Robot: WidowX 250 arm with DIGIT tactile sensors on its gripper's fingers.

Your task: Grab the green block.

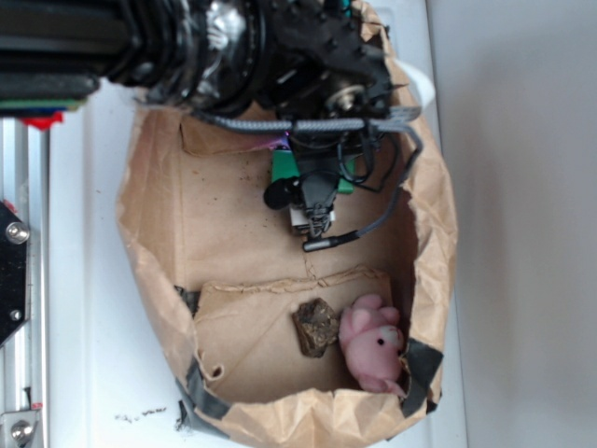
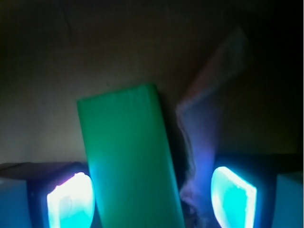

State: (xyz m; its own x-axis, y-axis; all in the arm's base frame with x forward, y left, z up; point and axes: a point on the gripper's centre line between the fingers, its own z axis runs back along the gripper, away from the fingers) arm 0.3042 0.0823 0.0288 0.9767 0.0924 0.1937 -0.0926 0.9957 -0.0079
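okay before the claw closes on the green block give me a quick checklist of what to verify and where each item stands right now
1. Block between the fingers: ok. In the wrist view the green block sits between the two lit pads, nearer the left one.
2. Claw open: ok, gap on the right side only.
3. Block square to the fingers: not ok, slightly tilted.
4. Paper fold clear of the right pad: cannot tell, it lies close.
5. Brown rock and pink plush toy out of the way: ok, at the bag's far end.
6. Claw low enough: cannot tell.
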